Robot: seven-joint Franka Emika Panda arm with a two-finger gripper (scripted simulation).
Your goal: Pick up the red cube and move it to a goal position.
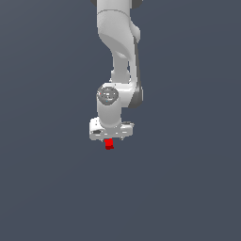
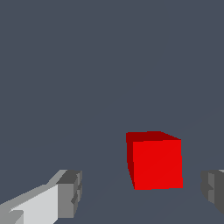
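Observation:
The red cube (image 2: pixel 155 164) is small, plain and bright red, and it rests on the dark grey floor. In the wrist view it lies between my two grey fingertips (image 2: pixel 70 194), closer to one finger than the other, and neither pad touches it. My gripper (image 2: pixel 141 195) is open above the cube. In the exterior view the white gripper (image 1: pixel 110 140) points straight down, and the red cube (image 1: pixel 109 144) shows just beneath the hand. The fingers themselves are hard to make out in that view.
The white arm (image 1: pixel 117 42) rises from the gripper toward the top of the exterior view. A plain dark grey floor (image 1: pixel 188 188) spreads all around. No goal marker shows.

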